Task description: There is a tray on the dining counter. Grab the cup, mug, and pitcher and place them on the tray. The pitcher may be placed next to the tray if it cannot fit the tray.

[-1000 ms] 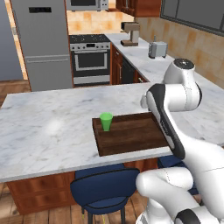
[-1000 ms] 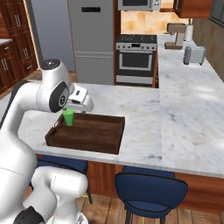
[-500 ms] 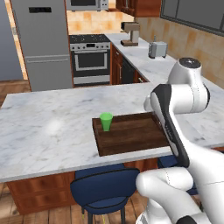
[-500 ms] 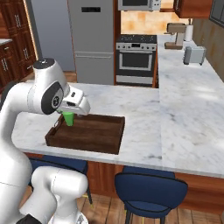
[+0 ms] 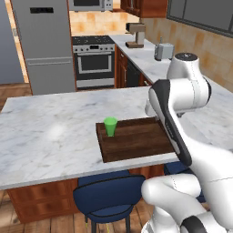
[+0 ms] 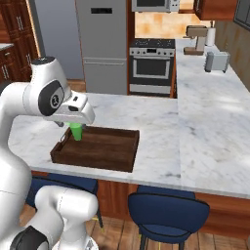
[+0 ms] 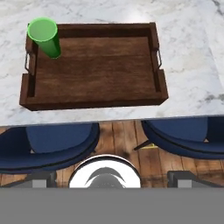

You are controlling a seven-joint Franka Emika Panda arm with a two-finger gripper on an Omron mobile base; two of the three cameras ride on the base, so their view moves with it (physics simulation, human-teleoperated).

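The green cup point(image 5: 110, 126) point(image 6: 76, 131) point(image 7: 43, 36) stands upright in one end corner of the dark wooden tray point(image 5: 136, 142) point(image 6: 100, 149) point(image 7: 94, 65). That tray lies near the front edge of the marble dining counter point(image 5: 50, 132) point(image 6: 161, 127). My gripper point(image 6: 80, 116) hangs high above the tray's near side, about midway along it, clear of the cup and holding nothing. Its fingers are spread wide open. In the hand view I look straight down on the tray from well above. The mug and the pitcher are out of view.
Two blue stools point(image 7: 57, 142) point(image 7: 188, 135) stand under the counter's front edge. Behind the counter are a stove point(image 5: 93, 63) and a fridge point(image 5: 43, 43). A toaster point(image 5: 164, 51) and a coffee machine point(image 5: 135, 35) sit on the side counter.
The arm has folded upward and the hand has drawn back a little from over the tray. The cup stays where it was on the tray.
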